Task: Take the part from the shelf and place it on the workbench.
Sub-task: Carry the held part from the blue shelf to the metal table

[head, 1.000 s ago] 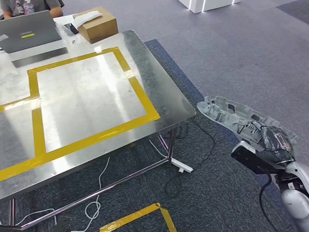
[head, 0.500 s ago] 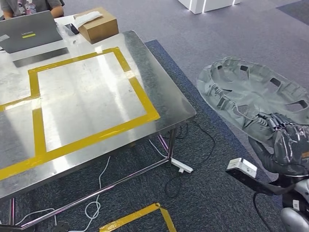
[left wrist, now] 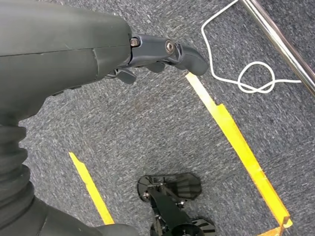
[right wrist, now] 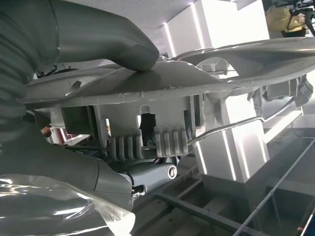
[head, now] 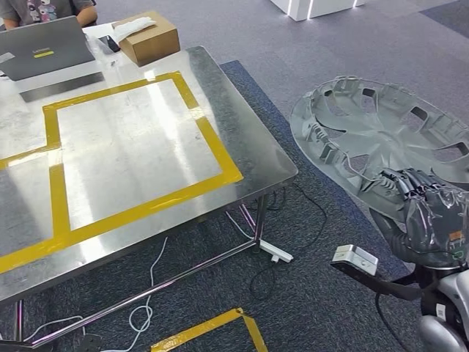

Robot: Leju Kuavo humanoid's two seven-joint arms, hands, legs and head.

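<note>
The part is a grey plastic wheel cover (head: 382, 132) with cut-outs and ribs, held up in the air to the right of the workbench (head: 265, 158). My right hand (head: 429, 220) grips its near rim, thumb (right wrist: 122, 46) on one face and fingers under the other. In the right wrist view the wheel cover (right wrist: 208, 73) is seen edge-on with its clips and wire ring. My left hand (left wrist: 156, 54) hangs over the carpet, holding nothing.
The steel workbench carries yellow tape rectangles (head: 218, 150), a laptop (head: 44, 48) and a cardboard box (head: 148, 37) at its far end, where a person (head: 47, 9) sits. Cables (head: 146, 293) and yellow floor tape (head: 210, 330) lie under and before the bench.
My right hand has tilted the wheel cover from nearly edge-on to face the camera, lifting it and bringing it slightly closer to the bench. The bench and things on it have not moved.
</note>
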